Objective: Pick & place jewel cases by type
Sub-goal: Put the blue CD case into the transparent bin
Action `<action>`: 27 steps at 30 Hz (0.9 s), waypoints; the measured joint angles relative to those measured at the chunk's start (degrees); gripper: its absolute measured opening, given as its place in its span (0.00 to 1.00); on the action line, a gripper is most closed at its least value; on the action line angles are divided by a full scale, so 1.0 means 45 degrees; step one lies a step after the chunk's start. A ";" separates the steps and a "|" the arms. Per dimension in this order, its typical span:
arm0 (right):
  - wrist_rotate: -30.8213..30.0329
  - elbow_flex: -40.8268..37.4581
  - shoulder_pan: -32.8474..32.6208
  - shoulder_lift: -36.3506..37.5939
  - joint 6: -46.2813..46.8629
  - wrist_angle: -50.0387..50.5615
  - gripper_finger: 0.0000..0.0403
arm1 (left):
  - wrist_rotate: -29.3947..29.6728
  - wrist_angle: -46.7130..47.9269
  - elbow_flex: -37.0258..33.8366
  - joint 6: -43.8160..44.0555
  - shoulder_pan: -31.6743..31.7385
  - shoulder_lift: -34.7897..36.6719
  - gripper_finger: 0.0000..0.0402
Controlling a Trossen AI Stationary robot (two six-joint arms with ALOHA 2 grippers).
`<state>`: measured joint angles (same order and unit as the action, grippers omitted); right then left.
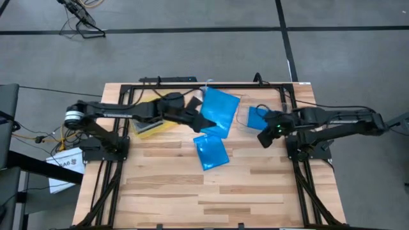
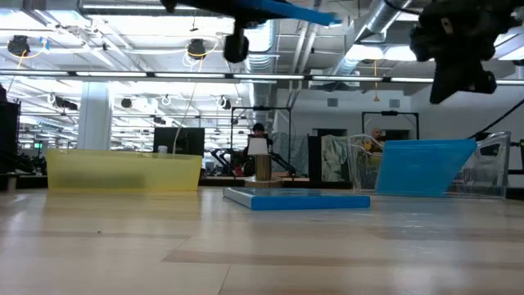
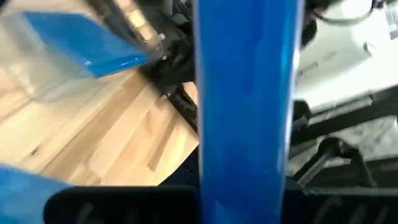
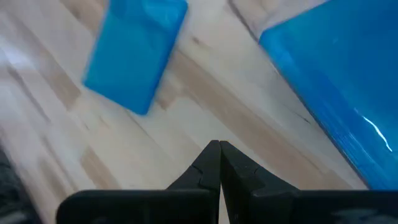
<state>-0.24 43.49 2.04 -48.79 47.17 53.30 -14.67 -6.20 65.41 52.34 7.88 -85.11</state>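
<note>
Left gripper [image 1: 199, 121] is clenched on 1 blue jewel case [image 1: 219, 110], lifted above the table; thin, stiff, slick, so I pinch its edge. Another blue case [image 1: 211, 152] lies flat mid-table. Right gripper [image 1: 266, 138] hovers clamped empty.

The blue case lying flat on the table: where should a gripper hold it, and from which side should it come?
Probably by one edge, from above. The blue case lies flat on the table, apart from everything else, so only its thin rim gives a hold; the low view shows how low it sits. Its free edges toward the table's bare near side look the easiest. The shut right gripper must open first.
</note>
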 joint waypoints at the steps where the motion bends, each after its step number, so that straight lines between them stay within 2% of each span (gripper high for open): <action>1: -0.0010 0.0004 0.0077 0.0288 0.0260 0.0005 0.00 | -0.0123 -0.0009 0.0278 -0.0311 0.0000 -0.0259 0.03; 3: -0.0021 0.0012 0.0241 0.0841 0.0733 0.0049 0.00 | -0.0513 0.0072 0.0931 -0.0380 0.0071 -0.0809 0.03; 8: -0.0368 0.0583 0.0576 0.1746 0.1216 0.0286 0.00 | -0.2575 0.0417 0.2389 0.1304 0.0529 -0.2437 0.04; 13: -0.1281 0.1732 0.0608 0.1835 0.0116 0.1330 0.00 | -0.4211 0.0473 0.3453 0.2061 0.0745 -0.3904 0.04; 20: -0.1412 0.3053 0.0608 0.1733 -0.1004 0.2237 0.00 | -0.4761 0.0152 0.4320 0.3156 0.0971 -0.5588 0.04; 27: -0.1425 0.3378 0.0608 0.1672 -0.1579 0.2152 0.00 | -0.4926 -0.1943 0.5450 0.5319 0.0945 -0.7083 0.04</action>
<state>-6.66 58.70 4.78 -41.27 40.07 62.98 -36.84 -14.94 89.94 76.28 12.13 -116.99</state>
